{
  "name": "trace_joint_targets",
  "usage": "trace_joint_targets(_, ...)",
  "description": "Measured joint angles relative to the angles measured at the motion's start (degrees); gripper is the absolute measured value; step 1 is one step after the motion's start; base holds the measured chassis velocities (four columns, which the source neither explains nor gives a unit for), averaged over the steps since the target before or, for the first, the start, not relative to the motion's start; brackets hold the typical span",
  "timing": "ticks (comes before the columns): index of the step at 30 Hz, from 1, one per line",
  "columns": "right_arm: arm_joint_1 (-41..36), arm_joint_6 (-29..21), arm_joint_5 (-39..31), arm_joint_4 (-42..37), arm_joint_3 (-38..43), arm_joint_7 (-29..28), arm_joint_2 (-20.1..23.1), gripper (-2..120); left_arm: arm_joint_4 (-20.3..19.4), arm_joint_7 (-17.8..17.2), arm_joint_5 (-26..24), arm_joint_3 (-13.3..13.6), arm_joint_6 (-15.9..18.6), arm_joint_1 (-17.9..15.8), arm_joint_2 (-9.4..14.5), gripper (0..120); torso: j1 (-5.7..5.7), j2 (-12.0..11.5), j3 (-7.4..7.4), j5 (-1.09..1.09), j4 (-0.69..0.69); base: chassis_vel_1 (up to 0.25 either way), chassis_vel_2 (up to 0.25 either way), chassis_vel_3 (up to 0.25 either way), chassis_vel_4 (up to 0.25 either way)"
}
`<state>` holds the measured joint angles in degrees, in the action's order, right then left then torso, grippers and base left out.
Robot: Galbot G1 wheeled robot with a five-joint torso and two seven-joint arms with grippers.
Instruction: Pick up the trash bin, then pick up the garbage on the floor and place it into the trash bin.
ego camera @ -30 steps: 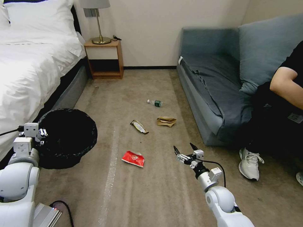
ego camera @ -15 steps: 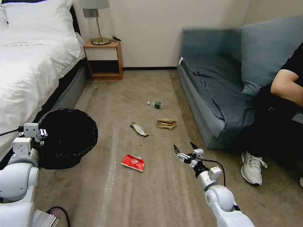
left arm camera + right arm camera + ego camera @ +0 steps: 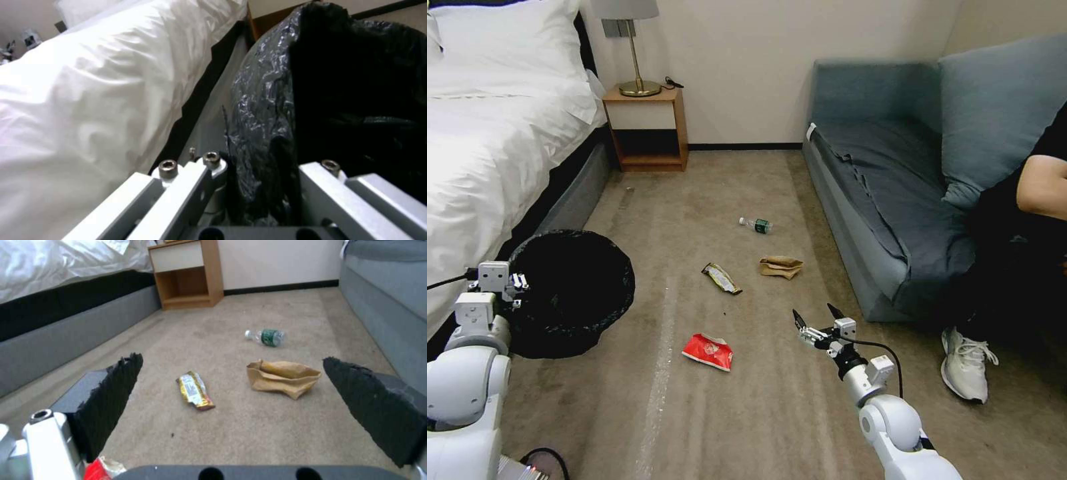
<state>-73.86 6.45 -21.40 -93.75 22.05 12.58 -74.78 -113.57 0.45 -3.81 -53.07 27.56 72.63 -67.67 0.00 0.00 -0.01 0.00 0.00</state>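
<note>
Holding trash bin [image 3: 570,290]; camera shifted slightly.

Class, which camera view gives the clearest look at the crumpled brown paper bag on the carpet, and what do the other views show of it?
The right wrist view: the brown paper bag lies close and large between the open right gripper's fingers. In the head view the bag is small, farther off beside the sofa. The left wrist view faces the trash bin instead.

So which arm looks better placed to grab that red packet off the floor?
Probably the right. Its gripper hangs open and empty above the carpet, near the red packet, while the left gripper is clamped on the bin rim.
</note>
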Motion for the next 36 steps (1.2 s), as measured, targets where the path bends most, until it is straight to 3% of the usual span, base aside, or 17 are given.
trace_joint_targets(36,-1.85,1.27,2.10,0.48,0.09,0.24,-1.08,100,0.23,0.43,0.31,-0.40,-1.96,1.47,-0.86,5,0.00,0.00,0.01,-0.01,0.00,-0.105,0.101,0.105,-0.106)
